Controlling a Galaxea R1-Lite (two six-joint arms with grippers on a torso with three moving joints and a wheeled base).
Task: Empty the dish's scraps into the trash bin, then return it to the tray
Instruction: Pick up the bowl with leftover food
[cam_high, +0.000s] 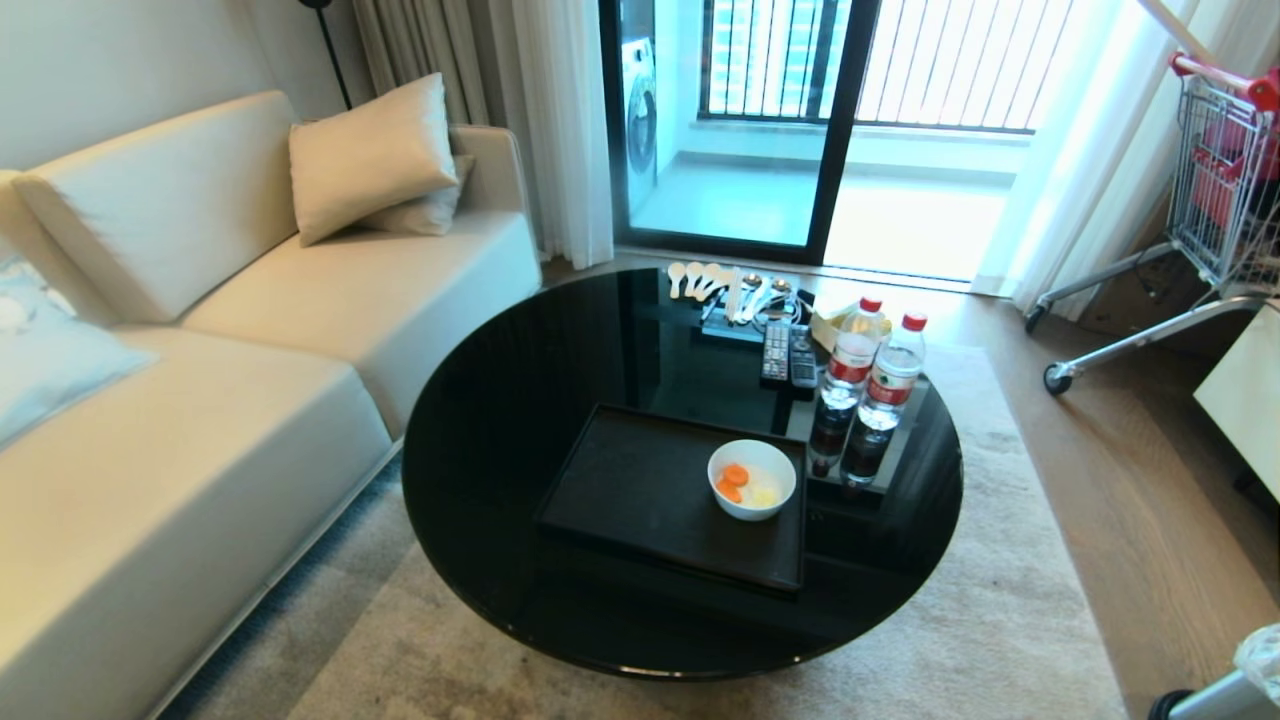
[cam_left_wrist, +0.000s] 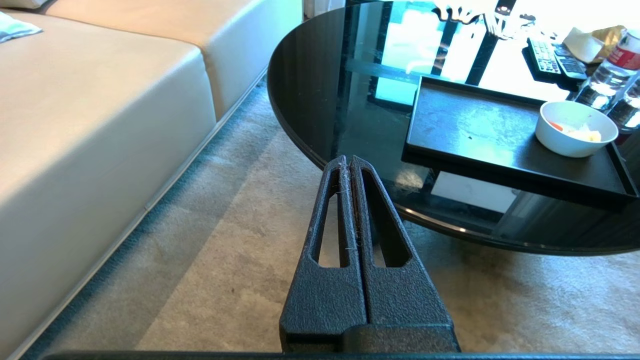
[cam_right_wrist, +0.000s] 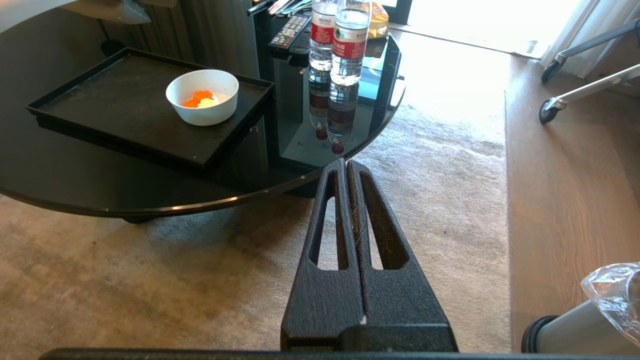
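Note:
The dish (cam_high: 752, 479), a small white bowl, sits in the right part of the black tray (cam_high: 640, 495) on the round glass table (cam_high: 500, 420). Inside it lie the scraps (cam_high: 740, 484): orange carrot slices and pale bits. The same dish (cam_right_wrist: 202, 96) and scraps (cam_right_wrist: 199, 99) show in the right wrist view. The steel trash bin (cam_high: 1225, 690) with its clear liner stands on the floor at the lower right. My left gripper (cam_left_wrist: 348, 161) hangs shut over the rug, short of the table's near edge. My right gripper (cam_right_wrist: 346, 163) is shut too, empty, near the table's rim. Neither arm appears in the head view.
Two water bottles (cam_high: 868, 375), remote controls (cam_high: 788, 355) and a row of spoons (cam_high: 715, 285) stand on the table behind the tray. A cream sofa (cam_high: 200, 380) runs along the left. A shopping cart (cam_high: 1200, 200) stands at the far right.

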